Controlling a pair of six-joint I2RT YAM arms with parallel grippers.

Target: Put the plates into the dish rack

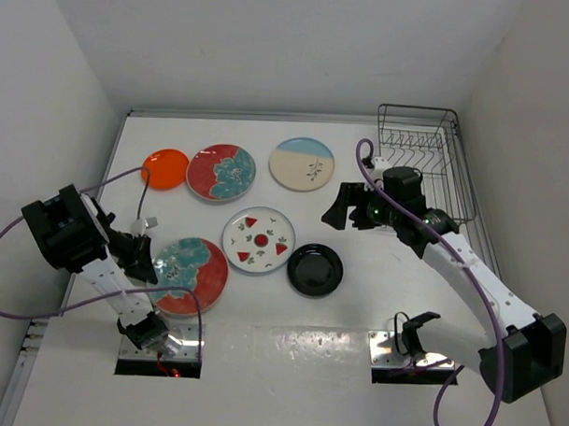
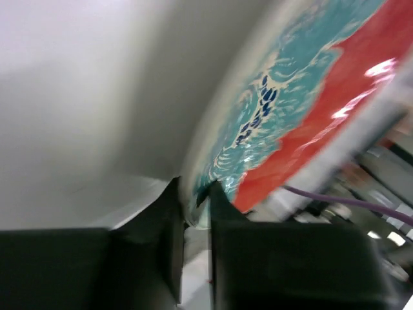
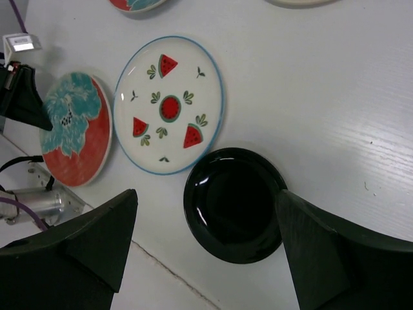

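Observation:
My left gripper is shut on the left rim of a red plate with teal flowers; the left wrist view shows the rim pinched between both fingers. My right gripper is open and empty, held above the table over the small glossy black plate, which shows between its fingers. The white watermelon plate lies beside the black plate. The orange plate, the second red plate and the cream-and-blue plate lie in a row at the back. The dish rack holds no plates.
White walls close in the table on the left, back and right. The rack stands in the far right corner against the right wall. Purple cables trail from both arms. Two metal base plates sit at the near edge.

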